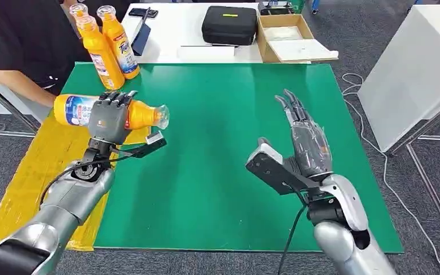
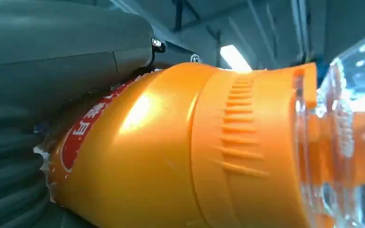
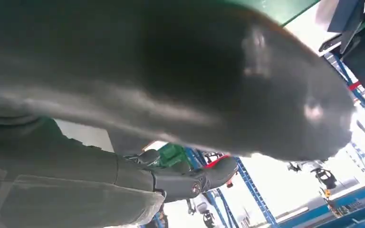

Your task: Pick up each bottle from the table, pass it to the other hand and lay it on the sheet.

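My left hand (image 1: 110,117) grips an orange detergent bottle (image 1: 71,109) around its middle and holds it level above the left edge of the green table (image 1: 217,143), clear cap toward the table's middle. Close up, the bottle's orange shoulder (image 2: 171,156) and clear cap (image 2: 347,128) lie right against the hand. My right hand (image 1: 306,137) hovers over the table's right half, fingers stretched out and holding nothing. The yellow sheet (image 1: 31,172) lies on the table at the left, under my left arm. Three more detergent bottles (image 1: 104,48) stand upright at the far left corner.
A person in a black top (image 1: 23,40) stands at the far left beside the standing bottles. A white table behind holds a black case (image 1: 229,24), a cardboard box (image 1: 289,37) and a phone (image 1: 143,12). Another white table (image 1: 418,69) stands to the right.
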